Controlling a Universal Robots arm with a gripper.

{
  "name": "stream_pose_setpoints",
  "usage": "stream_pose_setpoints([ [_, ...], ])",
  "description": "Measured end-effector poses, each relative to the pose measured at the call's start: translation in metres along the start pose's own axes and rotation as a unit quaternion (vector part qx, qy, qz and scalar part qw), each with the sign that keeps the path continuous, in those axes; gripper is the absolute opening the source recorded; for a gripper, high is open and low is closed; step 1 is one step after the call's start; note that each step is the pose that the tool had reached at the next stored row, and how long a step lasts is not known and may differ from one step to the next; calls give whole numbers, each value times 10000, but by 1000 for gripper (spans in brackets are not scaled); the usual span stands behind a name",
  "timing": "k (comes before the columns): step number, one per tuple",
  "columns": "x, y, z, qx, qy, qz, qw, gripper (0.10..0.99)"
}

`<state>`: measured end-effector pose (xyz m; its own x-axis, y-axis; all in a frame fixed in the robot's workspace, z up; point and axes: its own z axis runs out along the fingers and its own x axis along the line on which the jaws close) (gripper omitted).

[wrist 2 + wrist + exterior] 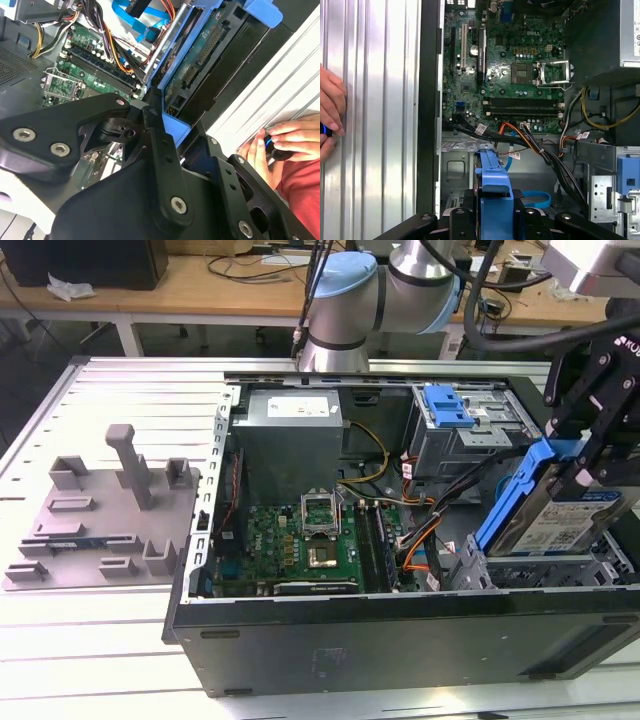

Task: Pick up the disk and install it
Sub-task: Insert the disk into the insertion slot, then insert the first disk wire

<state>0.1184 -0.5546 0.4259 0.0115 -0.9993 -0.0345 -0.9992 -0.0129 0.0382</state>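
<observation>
The disk (560, 522) is a silver drive with a white-and-blue label in a bright blue frame. It hangs tilted, on edge, over the metal drive bay (520, 570) at the front corner of the open computer case, on the exterior view's right. My gripper (585, 452) is shut on its upper end, black fingers on either side of the blue frame. The second wrist view has the disk's (200, 55) green circuit side between my fingers (152, 132). In the first wrist view the blue frame (495, 182) sticks out from my gripper (495, 216) toward the case interior.
The open case (400, 625) holds a motherboard (300, 540), a grey power supply (290, 435), loose cables (420, 530) and an upper drive cage with a blue clip (447, 405). A grey holder block (100, 510) lies on the exterior view's left. A person's hand (277, 142) rests beside the case.
</observation>
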Motion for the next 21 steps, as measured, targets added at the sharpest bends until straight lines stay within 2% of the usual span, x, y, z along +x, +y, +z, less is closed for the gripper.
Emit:
stream_pose_setpoints([
  [8,21,-3,80,0,1,0,10000,369],
  [12,25,-2,89,0,2,0,10000,380],
  [13,25,-2,90,0,1,0,10000,447],
  [21,26,-2,91,0,1,-4,10000,447],
])
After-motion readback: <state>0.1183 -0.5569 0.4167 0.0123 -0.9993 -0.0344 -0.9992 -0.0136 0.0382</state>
